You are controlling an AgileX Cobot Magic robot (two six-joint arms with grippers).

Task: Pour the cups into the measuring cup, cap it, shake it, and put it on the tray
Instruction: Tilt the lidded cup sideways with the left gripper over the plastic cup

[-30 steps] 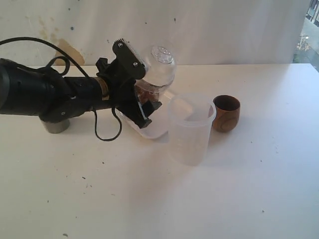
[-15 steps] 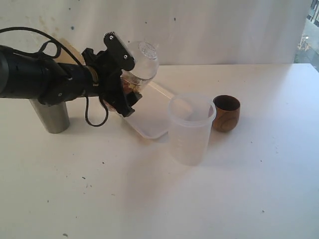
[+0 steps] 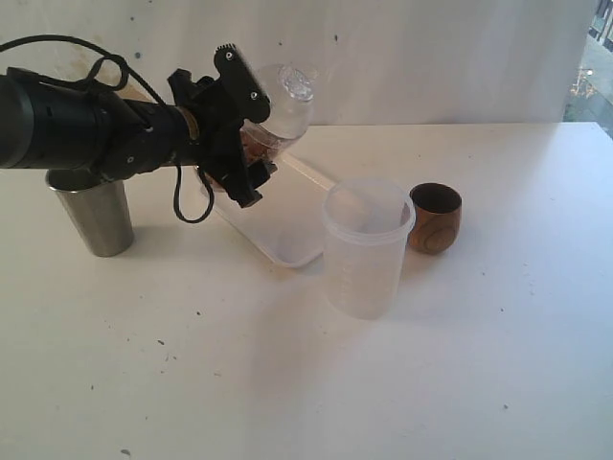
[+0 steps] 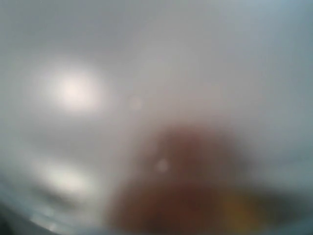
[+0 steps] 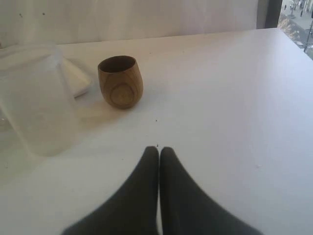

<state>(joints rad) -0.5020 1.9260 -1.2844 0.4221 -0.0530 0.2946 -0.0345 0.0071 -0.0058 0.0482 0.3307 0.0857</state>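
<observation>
The left fingers (image 3: 244, 88) clamp the one capped measuring cup (image 3: 261, 142) in the air above the single white tray (image 3: 287, 230). The cup's long axis is tilted, with its domed cap (image 3: 290, 96) pointing up and to the right in the exterior view, and brown contents show inside. The right fingers (image 5: 146, 186) are pressed shut and empty over the counter (image 3: 431, 364). Two cups stand upright: a steel tumbler (image 3: 96, 216) and a wooden cup (image 3: 436, 218). One frosted tub (image 3: 366, 254) stands between them.

Exterior overlooks table (image 3: 479, 383); right wrist, low, shares wooden cup (image 5: 120, 81).
</observation>
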